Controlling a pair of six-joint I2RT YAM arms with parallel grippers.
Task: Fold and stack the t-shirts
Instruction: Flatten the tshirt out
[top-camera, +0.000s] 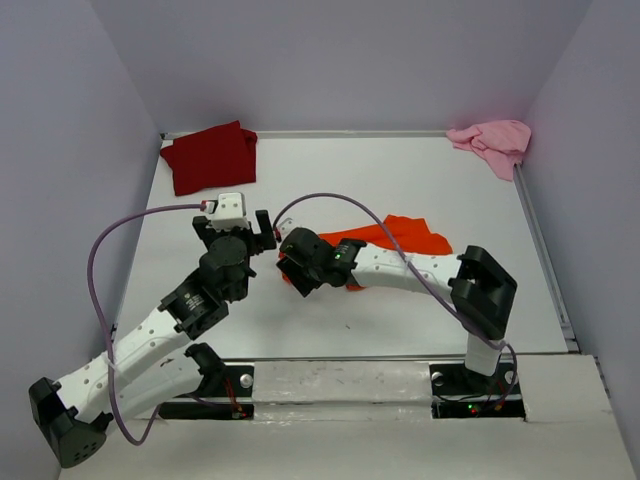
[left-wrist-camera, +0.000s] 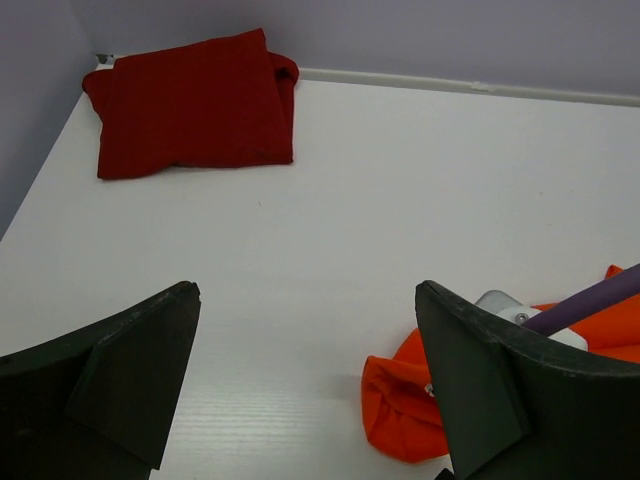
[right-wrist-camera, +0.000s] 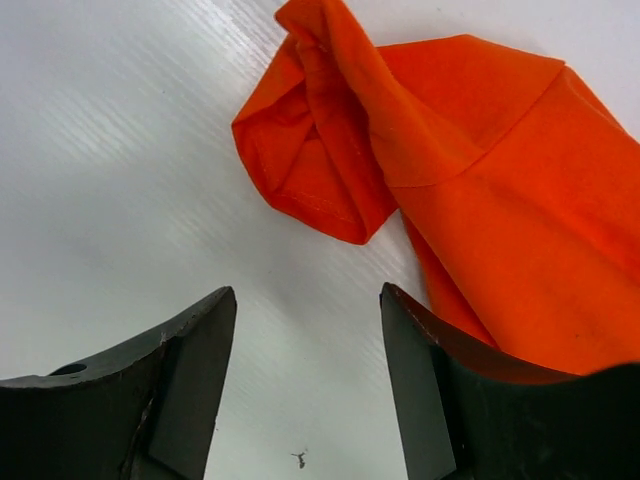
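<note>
Cloth like this weighs almost nothing and has no stiffness, so I judge the orange t-shirt (right-wrist-camera: 480, 170) will sag, drag and come unfolded if lifted by a single point. The sensible hold is a doubled edge or a corner, pinching both layers, ideally with a gripper at each end. It lies near the middle of the white table (top-camera: 420, 310), a flat matte knit spread toward 3 o'clock with a bunched end on its 9 o'clock side, where a stitched hem curls into a pouch. The right gripper (right-wrist-camera: 305, 300) hovers just short of that bunched end, at its 6 o'clock in the wrist view, jaws parted with only bare tabletop between them and nothing held. The left gripper (left-wrist-camera: 308, 295) sits close by, toward 10 o'clock of it in the overhead view, jaws spread wide and empty over the table. The dark red t-shirt (top-camera: 210, 157) rests at 11 o'clock in the far corner, already a neat rectangular fold, thick and cushion-like with a faint ribbed texture. The pink t-shirt (top-camera: 492, 143) is a crumpled heap at 1 o'clock against the wall, not yet folded. The tabletop looks smooth and faintly glossy, so cloth should slide across it rather than catch.
</note>
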